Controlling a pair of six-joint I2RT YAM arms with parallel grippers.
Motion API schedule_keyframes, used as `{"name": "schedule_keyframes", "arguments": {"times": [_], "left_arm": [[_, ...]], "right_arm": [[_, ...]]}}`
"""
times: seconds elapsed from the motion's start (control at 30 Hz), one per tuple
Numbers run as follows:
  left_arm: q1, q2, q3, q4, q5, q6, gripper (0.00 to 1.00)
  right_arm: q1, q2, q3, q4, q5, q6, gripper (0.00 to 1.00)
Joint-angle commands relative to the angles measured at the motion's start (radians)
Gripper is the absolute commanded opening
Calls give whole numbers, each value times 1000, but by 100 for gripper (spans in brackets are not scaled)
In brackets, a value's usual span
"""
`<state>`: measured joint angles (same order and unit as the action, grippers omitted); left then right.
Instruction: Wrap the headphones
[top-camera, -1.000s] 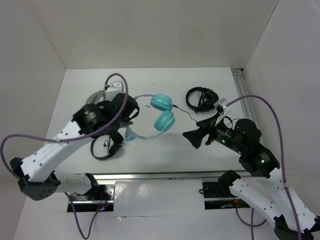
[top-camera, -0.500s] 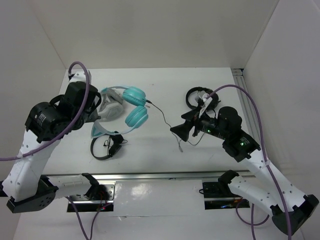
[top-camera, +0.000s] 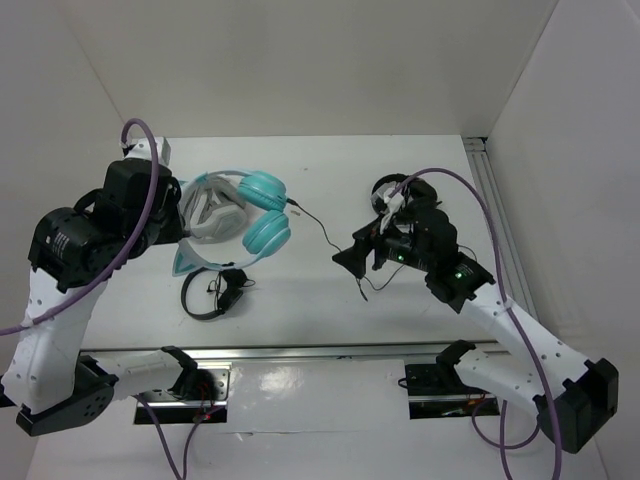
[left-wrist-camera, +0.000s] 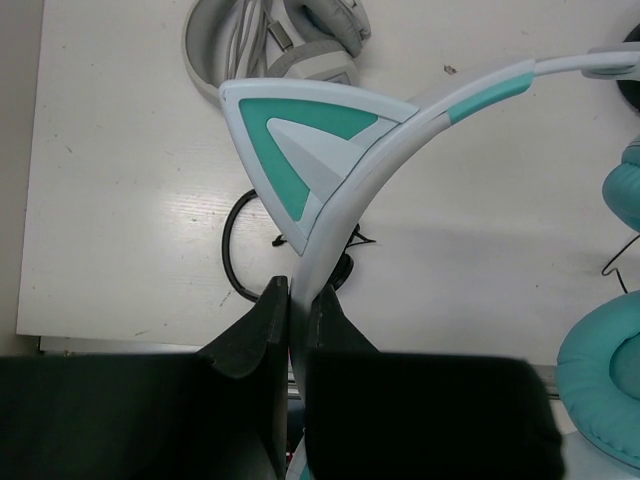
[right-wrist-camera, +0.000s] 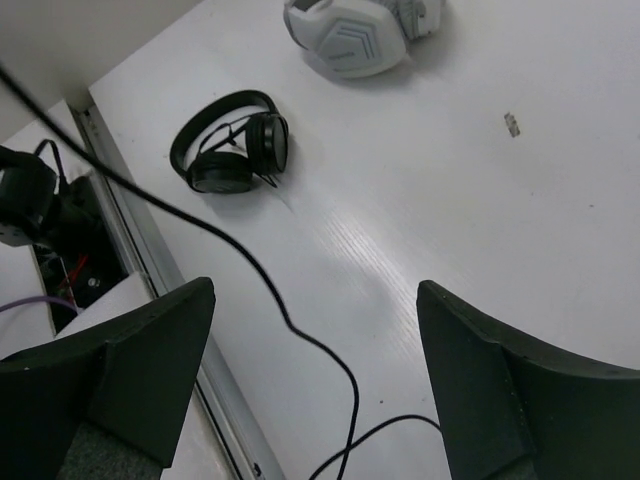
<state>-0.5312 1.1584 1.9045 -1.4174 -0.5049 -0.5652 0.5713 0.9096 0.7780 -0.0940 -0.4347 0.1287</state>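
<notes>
Along the near edge, a metal rail (top-camera: 320, 352) runs in front of both arm bases. Just beyond it a small black headset (top-camera: 212, 293) lies flat on the surface (top-camera: 300, 310).

A little farther in, the left jaws are pinched tight on the pale headband (left-wrist-camera: 345, 215) of the headphones (top-camera: 262, 215), gripping just below one cat-ear point (left-wrist-camera: 300, 140). The teal cups hang off to the right of that grip. The whole set looks lifted off the surface, and from overhead it overlaps the bulky grey-white pair (top-camera: 208, 215).

The thin black cable (top-camera: 320, 230) trails from the cups toward the right jaws, which stand wide apart and hold nothing. In the right wrist view the cable runs slack through the gap between them, touched by neither side as far as I can tell.

To my eye this is the cable-catching step. One arm steadies the headphones, and no loop is round them yet. Next the right jaws would need to close on that thin cable, which is easy to miss, and then carry it round the band or cups while the left holds firm.

White and faintly grained, the surface shows a few scuffs. A second black headset (top-camera: 400, 195) sits behind the right arm. Plain white walls close in the left, the right and the far side.
</notes>
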Motion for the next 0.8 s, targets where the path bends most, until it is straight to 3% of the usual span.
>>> {"name": "schedule_keyframes", "arguments": {"times": [0.0,0.13,0.2,0.4,0.53,0.57,0.6,0.67,0.77], "left_arm": [[11,-20,39,60,46,5,0],[11,-29,39,60,37,5,0],[20,-29,30,60,37,5,0],[30,-39,19,80,55,-5,0],[30,-39,-5,89,65,-25,0],[30,-39,-19,100,52,-25,0],[30,-39,-31,100,52,-25,0],[30,-48,-41,109,31,-25,0],[39,-48,-82,120,-41,-25,0]], "right_arm": [[-4,32,-28,150,-24,-12,88],[-4,67,-51,236,-4,8,77],[-4,104,-74,273,-32,20,67],[-4,192,-181,566,-116,136,56],[-4,244,-206,648,-116,163,49],[5,244,-206,648,-116,163,43],[6,253,-206,648,-116,163,25],[6,239,-206,596,-78,152,4],[24,166,-183,483,62,98,0]]}}
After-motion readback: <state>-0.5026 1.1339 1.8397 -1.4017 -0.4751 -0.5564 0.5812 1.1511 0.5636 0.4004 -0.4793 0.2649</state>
